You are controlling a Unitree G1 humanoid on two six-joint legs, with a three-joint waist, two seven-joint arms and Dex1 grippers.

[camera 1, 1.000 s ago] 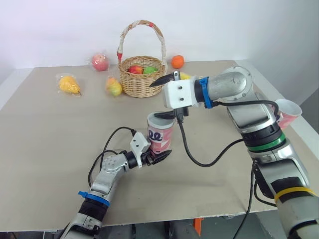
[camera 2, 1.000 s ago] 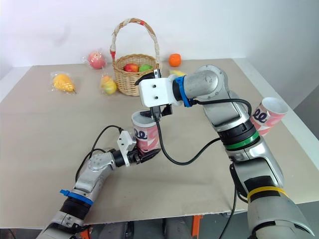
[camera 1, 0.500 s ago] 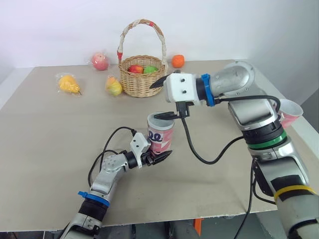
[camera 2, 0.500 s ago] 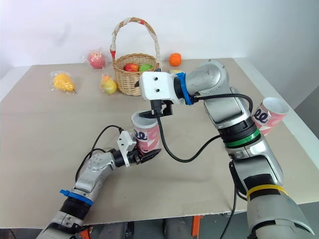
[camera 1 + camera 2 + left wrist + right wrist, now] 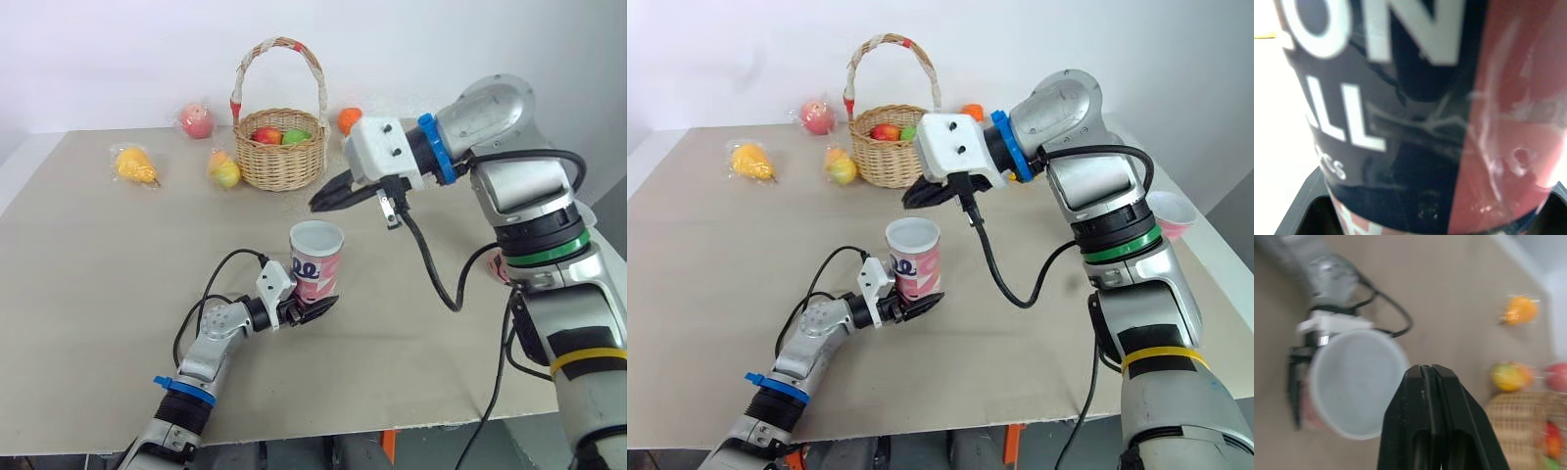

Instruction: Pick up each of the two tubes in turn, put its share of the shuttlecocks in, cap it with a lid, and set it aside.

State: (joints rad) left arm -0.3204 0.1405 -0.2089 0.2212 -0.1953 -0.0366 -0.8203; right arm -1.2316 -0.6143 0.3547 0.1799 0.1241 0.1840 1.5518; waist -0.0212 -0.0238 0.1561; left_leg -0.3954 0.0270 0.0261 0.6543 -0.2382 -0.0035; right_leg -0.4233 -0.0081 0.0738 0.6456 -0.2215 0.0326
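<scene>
A pink and navy tube stands upright near the middle of the table, and my left gripper is shut on its lower part. A white lid covers its mouth. In the left wrist view the tube's printed wall sits close between the fingers. My right gripper hangs above and just behind the tube, shut with nothing in it; in its wrist view the closed fingertips hover beside the lid. A second pink tube rests at the table's right edge, partly behind my right arm.
A wicker basket holding fruit stands at the back centre. Wrapped fruit lies around it: a red apple, a yellow piece, a yellow-green piece and an orange. The table's right edge runs close to my right arm.
My right gripper has shut and drawn up and to the right, away from the tube's mouth. The mouth, dark before, now shows a white lid. The left arm has held still.
</scene>
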